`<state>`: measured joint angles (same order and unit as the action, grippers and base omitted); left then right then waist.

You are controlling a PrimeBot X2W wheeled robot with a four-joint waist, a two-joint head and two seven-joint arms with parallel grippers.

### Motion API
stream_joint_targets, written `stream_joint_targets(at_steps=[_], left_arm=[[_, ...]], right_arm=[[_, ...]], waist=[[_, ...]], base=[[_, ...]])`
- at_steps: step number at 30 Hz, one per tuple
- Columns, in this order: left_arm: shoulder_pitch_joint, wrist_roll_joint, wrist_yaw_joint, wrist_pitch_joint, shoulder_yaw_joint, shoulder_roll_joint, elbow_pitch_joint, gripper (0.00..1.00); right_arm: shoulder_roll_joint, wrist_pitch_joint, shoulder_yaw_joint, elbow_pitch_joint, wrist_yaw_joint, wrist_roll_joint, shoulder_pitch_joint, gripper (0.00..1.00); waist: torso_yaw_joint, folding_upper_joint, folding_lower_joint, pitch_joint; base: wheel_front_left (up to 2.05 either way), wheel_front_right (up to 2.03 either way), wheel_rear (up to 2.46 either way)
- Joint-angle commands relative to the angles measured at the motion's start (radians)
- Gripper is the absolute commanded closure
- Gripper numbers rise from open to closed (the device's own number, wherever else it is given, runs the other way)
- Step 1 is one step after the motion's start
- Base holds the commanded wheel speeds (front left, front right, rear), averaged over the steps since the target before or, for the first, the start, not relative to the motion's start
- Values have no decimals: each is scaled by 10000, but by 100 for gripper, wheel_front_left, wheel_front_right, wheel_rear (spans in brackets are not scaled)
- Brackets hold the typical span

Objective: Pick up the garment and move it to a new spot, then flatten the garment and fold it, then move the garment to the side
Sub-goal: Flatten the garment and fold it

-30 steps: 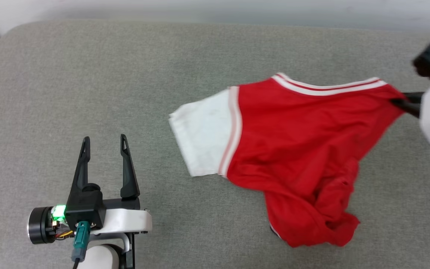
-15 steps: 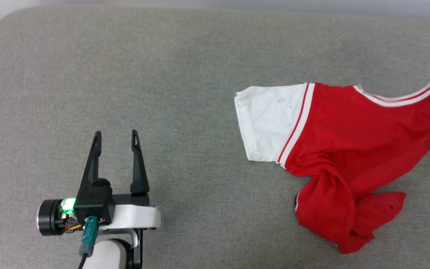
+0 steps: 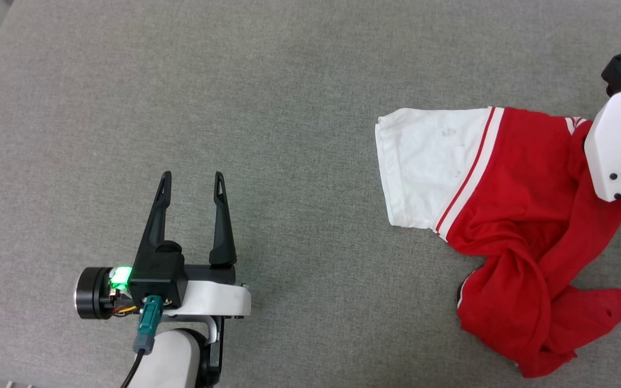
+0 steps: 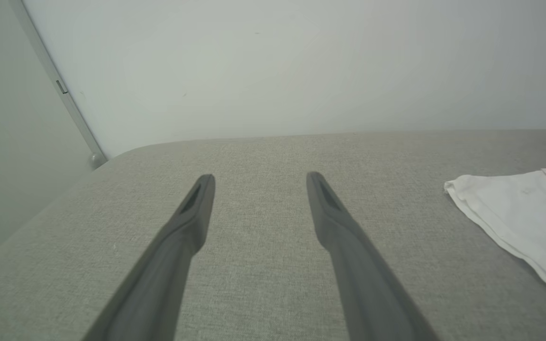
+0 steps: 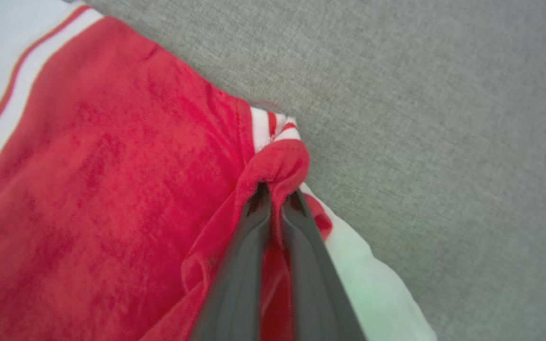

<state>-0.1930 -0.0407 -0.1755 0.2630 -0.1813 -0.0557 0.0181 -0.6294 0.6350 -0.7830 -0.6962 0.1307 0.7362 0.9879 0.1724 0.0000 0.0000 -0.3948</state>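
Jersey shirt [image 3: 521, 178] status: red body, white short sleeve [image 3: 429, 161], lying crumpled at the right side of the grey upholstered surface [image 3: 289, 108]. The sleeve lies flat and points toward the middle of the surface. The lower part is twisted into a rope and bunched toward the near edge. No lettering is visible.

My right gripper [image 5: 275, 189] is clamped on the jersey shirt. In the right wrist view, its two fingers are almost together, with a gathered fold of red fabric pinched between the tips, just beside the white-and-red striped trim [image 5: 273, 128]. In the head view, only the wrist housing shows, over the far right of the shirt.

My left gripper [image 3: 192, 180] is spread wide and holds nothing. It is at the lower left, well apart from the shirt. In the left wrist view, the sleeve edge is off to the right of its fingers.

Step in hand, as I judge it: step one, moving the garment to a new spot. Most of the fabric appears to rest on the surface, so this looks like a drag, not a full lift.

Next move calls for:
1. Settle the shirt with free surface around it.
2. Release the pinch near the trim.
3. Untwist the roped lower part before any flattening.
4. Bring my left gripper across to the sleeve side for a second hold.
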Motion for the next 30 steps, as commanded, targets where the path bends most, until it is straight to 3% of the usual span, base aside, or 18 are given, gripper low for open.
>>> stream_joint_targets(at_steps=[1, 2, 3, 4, 10, 16, 22, 30], left_arm=[[0, -54, -13, 25, 21, 20, 44, 0], [66, -62, -36, 25, 53, 20, 71, 0], [145, -57, -49, 25, 102, 19, 99, 0], [218, -49, -41, 25, 155, 18, 138, 0], [354, 85, 104, 25, 504, -282, 124, 0], [30, 67, 333, 25, 835, -689, 221, 0], [-786, -51, 827, 25, 1018, -1184, 725, 0], [-2857, -291, 1820, -309, 887, -1832, 1892, 0]], right_arm=[[263, -73, -213, -297, 3, 64, -504, 100], [275, -275, -217, -334, 3, 60, -489, 85], [247, -519, -247, -314, 3, -19, -445, 5], [168, -756, -310, -245, 1, -108, -403, 0], [-463, -3103, -236, 609, -5, -597, 9, 0], [-392, -6116, 965, 1299, -5, -1392, -334, 0], [589, -8605, 3269, 2117, -5, -3217, -1537, 0], [2756, -8997, 6368, 5201, -6, -5767, -4520, 0]], waist=[[0, 0, 0, 145], [-36, 0, 0, 228], [-93, 0, 0, 329], [-151, 0, 0, 441], [-626, 0, 0, 1097], [-1110, 0, 0, 1521], [-1552, 0, 0, 1586], [-1981, 0, 0, 1325]], base=[[0, 0, 0], [0, 0, 0], [0, 0, 0], [0, 0, 0], [0, 0, 0], [0, 0, 0], [0, 0, 0], [0, 0, 0]])
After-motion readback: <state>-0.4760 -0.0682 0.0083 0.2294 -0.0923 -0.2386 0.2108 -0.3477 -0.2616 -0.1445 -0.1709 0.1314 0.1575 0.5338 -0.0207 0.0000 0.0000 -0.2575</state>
